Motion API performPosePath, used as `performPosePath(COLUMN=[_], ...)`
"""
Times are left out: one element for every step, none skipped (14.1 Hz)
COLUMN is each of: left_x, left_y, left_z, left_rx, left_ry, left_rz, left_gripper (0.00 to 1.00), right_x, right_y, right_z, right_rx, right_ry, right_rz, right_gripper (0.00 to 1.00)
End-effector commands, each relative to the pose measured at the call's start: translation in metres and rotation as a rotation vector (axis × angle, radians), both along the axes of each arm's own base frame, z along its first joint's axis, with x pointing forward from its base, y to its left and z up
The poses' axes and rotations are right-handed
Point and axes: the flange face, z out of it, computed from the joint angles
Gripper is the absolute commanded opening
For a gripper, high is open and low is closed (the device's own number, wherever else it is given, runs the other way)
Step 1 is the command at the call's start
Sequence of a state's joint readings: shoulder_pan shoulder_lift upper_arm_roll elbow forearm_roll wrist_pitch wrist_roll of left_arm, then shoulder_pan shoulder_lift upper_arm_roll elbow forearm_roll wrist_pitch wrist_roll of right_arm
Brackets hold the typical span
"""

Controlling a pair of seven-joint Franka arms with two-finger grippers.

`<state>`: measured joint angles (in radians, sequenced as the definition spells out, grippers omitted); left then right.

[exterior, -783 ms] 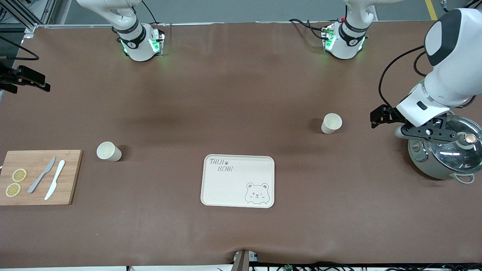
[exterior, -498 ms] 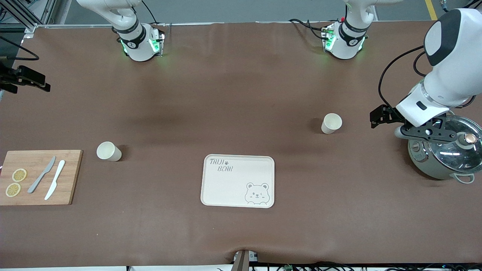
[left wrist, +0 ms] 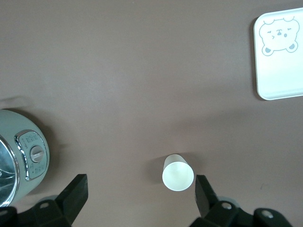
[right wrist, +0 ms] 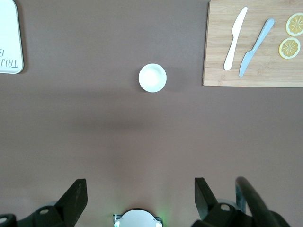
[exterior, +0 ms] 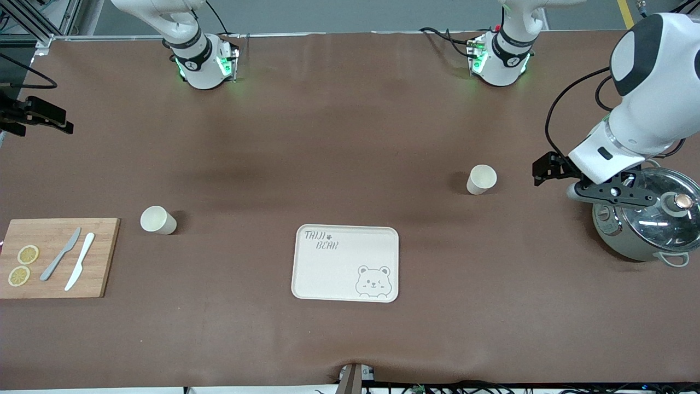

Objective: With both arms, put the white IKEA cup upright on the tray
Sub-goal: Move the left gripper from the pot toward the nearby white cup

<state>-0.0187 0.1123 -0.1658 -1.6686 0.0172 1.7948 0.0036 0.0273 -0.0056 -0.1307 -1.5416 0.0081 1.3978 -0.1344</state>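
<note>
Two white cups stand on the brown table, neither on the tray. One white cup [exterior: 482, 179] stands upright toward the left arm's end, a plain tapered tumbler with its open mouth up and no handle or print that shows; the left wrist view looks almost straight down into its pale round mouth [left wrist: 178, 173]. The other white cup [exterior: 157, 220] stands toward the right arm's end, just beside the wooden cutting board [exterior: 54, 257], and looks the same shape; in the right wrist view it shows as a clean white circle [right wrist: 152, 77].

The tray [exterior: 345, 263] lies flat between the two cups and nearer to the front camera than either. It is cream-white with rounded corners, a drawn bear face at one corner and "TAIJI BEAR" lettering at another, and nothing rests on it.

The left end effector [exterior: 604, 191] hangs in the air over the table's edge by the lidded pot [exterior: 648, 221], near the first cup but apart from it; its fingers [left wrist: 75, 196] stand wide apart and hold nothing. The right end effector [right wrist: 139, 201] is high over the table near its own arm's base, fingers spread wide and empty; in the front view its black fingers show at the far left edge.

On the cutting board lie a grey knife [exterior: 60, 254], a white knife [exterior: 80, 268] and two lemon slices [exterior: 23, 265].
</note>
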Motion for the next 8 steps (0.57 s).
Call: performPosePath(left_x=[0.009,0.011,0.011,0.011,0.008,0.002,0.000,-0.001], left_y=[-0.009,-0.009,-0.012,-0.009,-0.008,-0.009,-0.006,-0.006], left_z=[-0.015,-0.025,-0.029,-0.036,-0.050,-0.060,-0.071,-0.080], left_rx=[0.018,0.019,0.015,0.016,0.011,0.008,0.006,0.006], left_ry=[0.035,0.045,0.049,0.051,0.032,-0.002,-0.015,-0.011], left_rz=[-0.027,-0.025,-0.019,-0.017,-0.013,-0.018,-0.021,-0.029], left_gripper=[1.00,1.00,1.00,1.00,1.00,1.00,1.00,1.00], right_x=[0.003,0.003,0.003,0.004,0.004,0.006,0.006,0.006], right_y=[-0.005,-0.005,-0.006,-0.006,-0.005,-0.005,-0.006,-0.006], right_z=[-0.004,-0.002,-0.001,-0.002,-0.003,-0.005,-0.006,-0.005], right_rx=[-0.018,-0.018,-0.018,-0.018,-0.019,-0.019,-0.020,-0.019], right_ry=[0.012,0.008,0.006,0.008,0.009,0.014,0.016,0.014], right_rz=[-0.018,-0.016,-0.018,-0.018,-0.018,-0.016,-0.018,-0.019], right_gripper=[1.00,1.00,1.00,1.00,1.00,1.00,1.00,1.00])
